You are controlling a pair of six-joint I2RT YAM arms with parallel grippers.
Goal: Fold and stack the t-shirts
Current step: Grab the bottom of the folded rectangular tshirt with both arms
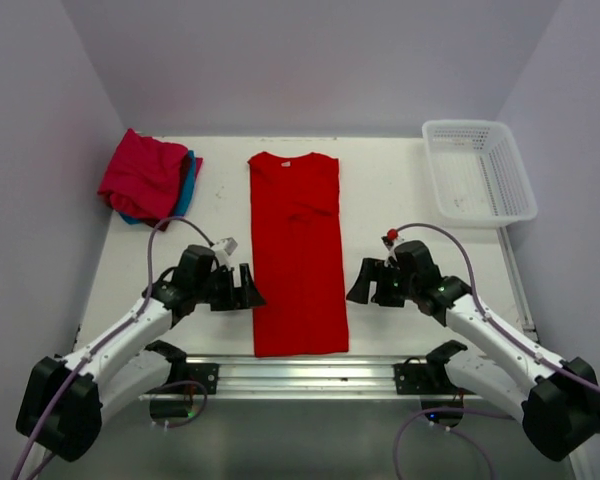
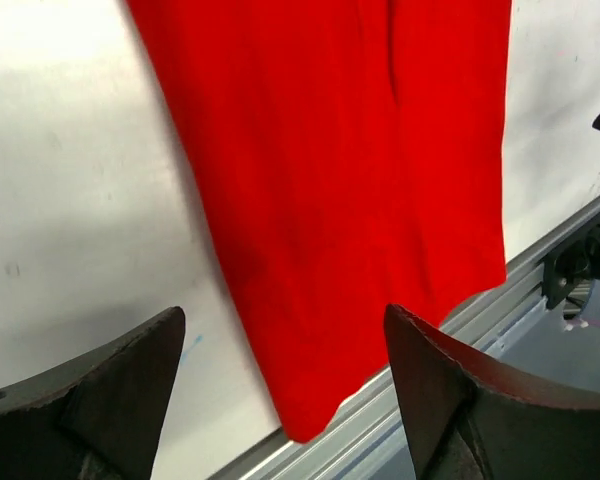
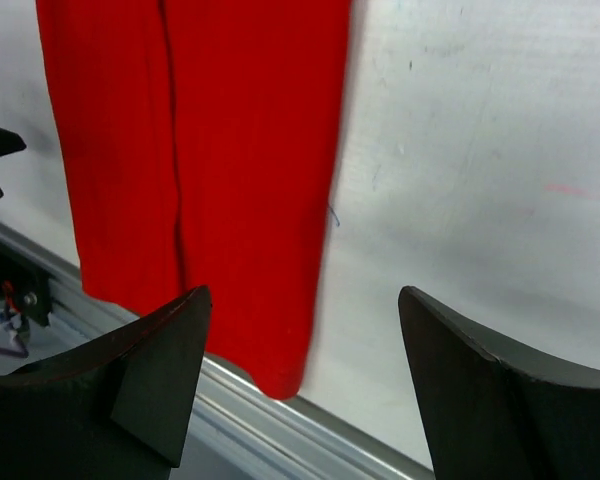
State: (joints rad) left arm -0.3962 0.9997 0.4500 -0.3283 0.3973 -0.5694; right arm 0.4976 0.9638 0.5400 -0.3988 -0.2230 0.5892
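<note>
Red t-shirt [image 1: 298,255], long narrow fold

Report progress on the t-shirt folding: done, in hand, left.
Done: the crimson-pink shirt sits roughly folded on the teal-blue shirt at the far left of the table. In hand: the red shirt lies in the middle as a long strip, sleeves folded in; the left hand and right hand stand open either side, holding nothing. Left: fold it crosswise and stack it on the pile.

I see the bright red t-shirt [image 1: 297,255] lying flat in the middle, folded into a long narrow strip — crimson-pink shirt [image 1: 140,178] bunched atop the teal-blue shirt [image 1: 188,188], far-left corner.
</note>
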